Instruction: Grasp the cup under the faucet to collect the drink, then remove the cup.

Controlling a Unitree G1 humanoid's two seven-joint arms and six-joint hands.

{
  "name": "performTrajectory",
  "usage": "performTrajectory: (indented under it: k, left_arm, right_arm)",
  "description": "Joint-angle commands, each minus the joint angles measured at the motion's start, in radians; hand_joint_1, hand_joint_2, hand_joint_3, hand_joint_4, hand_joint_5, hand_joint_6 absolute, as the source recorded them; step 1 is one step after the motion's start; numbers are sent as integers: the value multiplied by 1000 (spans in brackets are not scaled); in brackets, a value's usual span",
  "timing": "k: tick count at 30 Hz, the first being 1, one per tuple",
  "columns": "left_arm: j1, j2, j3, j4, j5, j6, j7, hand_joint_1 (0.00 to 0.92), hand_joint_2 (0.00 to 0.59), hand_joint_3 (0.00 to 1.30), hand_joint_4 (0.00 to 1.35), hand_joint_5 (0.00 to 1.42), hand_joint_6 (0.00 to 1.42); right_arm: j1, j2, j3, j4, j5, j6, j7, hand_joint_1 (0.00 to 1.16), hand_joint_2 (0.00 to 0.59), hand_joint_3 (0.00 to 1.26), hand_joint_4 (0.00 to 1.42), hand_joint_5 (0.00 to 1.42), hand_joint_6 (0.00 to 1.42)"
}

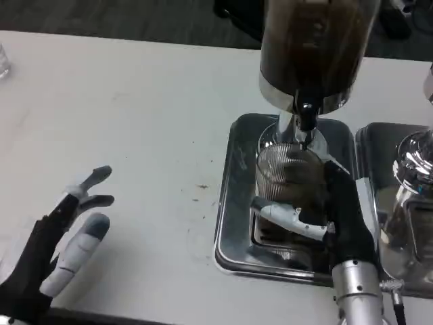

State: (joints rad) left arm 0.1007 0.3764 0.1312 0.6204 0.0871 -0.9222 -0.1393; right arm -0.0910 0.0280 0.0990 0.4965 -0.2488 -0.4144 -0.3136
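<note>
A clear ribbed cup stands on the steel drip tray, right under the black faucet of a drink dispenser full of dark liquid. My right hand wraps around the cup from the near right side, thumb across its front and fingers behind it. How much drink is in the cup I cannot tell. My left hand hovers above the white table at the lower left, fingers spread, holding nothing.
A second steel tray with another dispenser's chrome base sits close on the right. A clear glass object stands at the far left edge. A few dark crumbs lie on the table left of the tray.
</note>
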Motion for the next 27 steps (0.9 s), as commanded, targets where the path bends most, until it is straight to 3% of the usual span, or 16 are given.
performTrajectory:
  k: [1,27]
  left_arm:
    - [-16,5,-14,11,-6,7,-14,0,146,187,124,291,90]
    - [-45,2,-37,42,-7,-2,-24,0,147,196,124,295,90]
  right_arm:
    - [35,6,-8,-35,-10,-12,-31,1103,93,703,746,880,1232]
    - [89,16,-20,-137,-39,-27,-78,1095,66,767,816,967,1307]
